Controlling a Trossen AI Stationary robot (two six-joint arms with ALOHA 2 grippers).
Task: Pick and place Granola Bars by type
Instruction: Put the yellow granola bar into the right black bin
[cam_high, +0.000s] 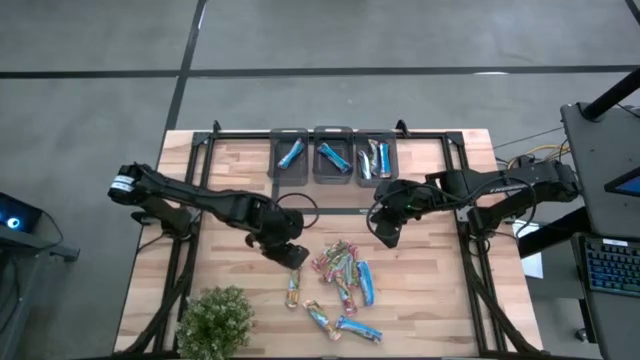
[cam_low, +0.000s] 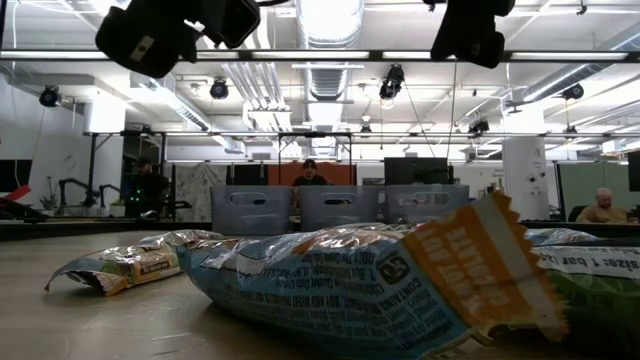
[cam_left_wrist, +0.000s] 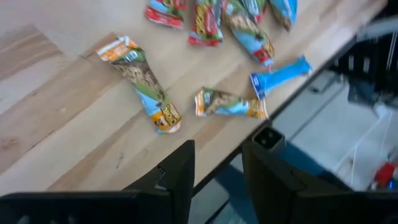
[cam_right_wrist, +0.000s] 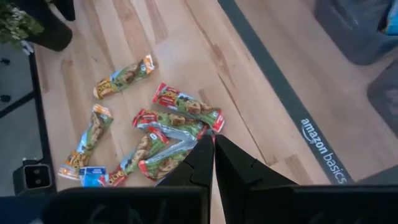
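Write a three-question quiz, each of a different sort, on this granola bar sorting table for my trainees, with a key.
1. True or false: the left gripper holds a bar.
2. How many grey bins stand along the table's far edge? A) two B) three C) five
3. Fill in: the right gripper hangs above the table with its fingers ____.

Key:
1. False; its open fingers are empty above the loose granola bars.
2. B; all three already hold bars.
3. Shut, holding nothing.
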